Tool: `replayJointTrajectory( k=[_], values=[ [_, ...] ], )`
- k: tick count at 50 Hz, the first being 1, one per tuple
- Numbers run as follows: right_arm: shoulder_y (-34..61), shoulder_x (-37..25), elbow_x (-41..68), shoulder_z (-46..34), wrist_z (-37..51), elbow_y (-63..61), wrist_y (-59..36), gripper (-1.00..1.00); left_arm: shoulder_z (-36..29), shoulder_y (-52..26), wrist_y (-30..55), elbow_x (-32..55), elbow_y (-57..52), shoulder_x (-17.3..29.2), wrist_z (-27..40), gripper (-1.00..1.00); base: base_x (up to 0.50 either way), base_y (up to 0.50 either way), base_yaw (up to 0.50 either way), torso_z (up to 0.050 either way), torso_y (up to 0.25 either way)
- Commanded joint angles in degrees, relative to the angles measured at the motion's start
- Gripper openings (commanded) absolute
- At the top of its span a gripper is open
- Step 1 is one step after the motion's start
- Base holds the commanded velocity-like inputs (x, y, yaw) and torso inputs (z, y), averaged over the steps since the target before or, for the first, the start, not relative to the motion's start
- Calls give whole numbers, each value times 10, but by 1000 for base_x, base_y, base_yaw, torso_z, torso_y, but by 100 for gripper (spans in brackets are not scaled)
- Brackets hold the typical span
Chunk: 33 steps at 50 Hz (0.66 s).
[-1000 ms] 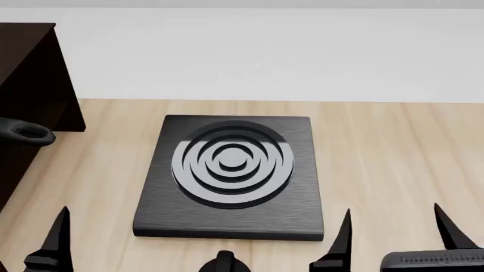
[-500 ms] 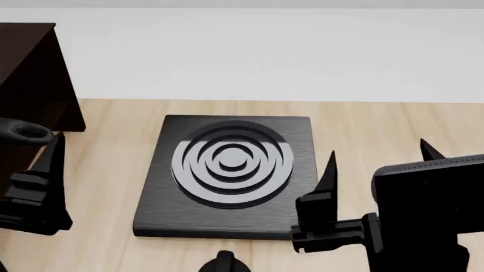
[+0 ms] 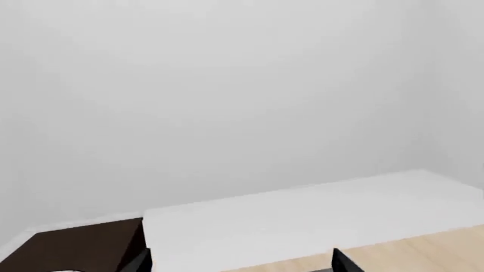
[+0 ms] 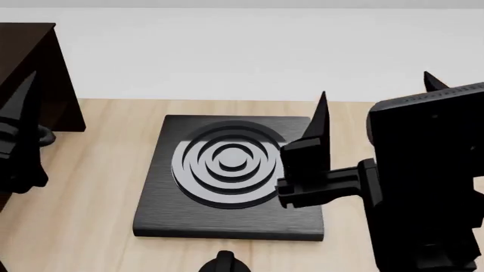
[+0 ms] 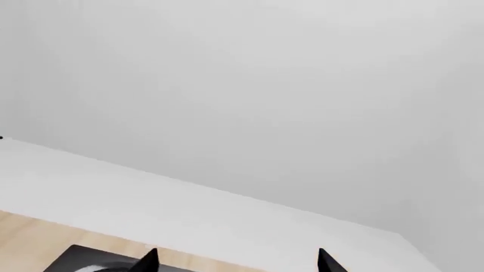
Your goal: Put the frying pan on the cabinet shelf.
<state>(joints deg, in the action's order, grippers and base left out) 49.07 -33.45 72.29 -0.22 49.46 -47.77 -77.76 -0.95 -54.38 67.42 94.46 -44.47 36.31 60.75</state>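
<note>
Of the frying pan I see only the loop end of its black handle (image 4: 47, 136), poking out beside the dark cabinet (image 4: 34, 62) at the far left; the pan body is out of view. My left gripper (image 3: 240, 263) is open and empty, and one finger (image 4: 22, 110) stands in front of the cabinet, covering most of the handle. The cabinet top (image 3: 76, 249) also shows in the left wrist view. My right gripper (image 5: 238, 262) is open and empty, raised over the right edge of the stove plate, with one finger (image 4: 321, 122) pointing up.
A square black stove plate (image 4: 226, 218) with concentric rings lies mid-table on the light wooden table (image 4: 98, 192). A white wall runs behind it. The bulky right arm (image 4: 427, 181) blocks the table's right side. A small black knob (image 4: 224, 262) sits at the view's lower edge.
Both arms have risen from the head view's lower edge. The right gripper now stands by the stove plate's right side, and the left finger has moved up in front of the cabinet and handle.
</note>
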Motion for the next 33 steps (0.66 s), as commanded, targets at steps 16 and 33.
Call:
replayJointTrajectory(
  k=[16, 33],
  values=[
    [135, -5, -43, -60, -56, 94, 19, 100, -91, -180, 26, 40, 105, -35, 16, 100, 0, 0, 0, 0, 0],
    [174, 6, -115, -117, -117, 160, 71, 100, -120, -244, -13, -133, 234, -80, -139, 100, 0, 0, 0, 0, 0]
  ],
)
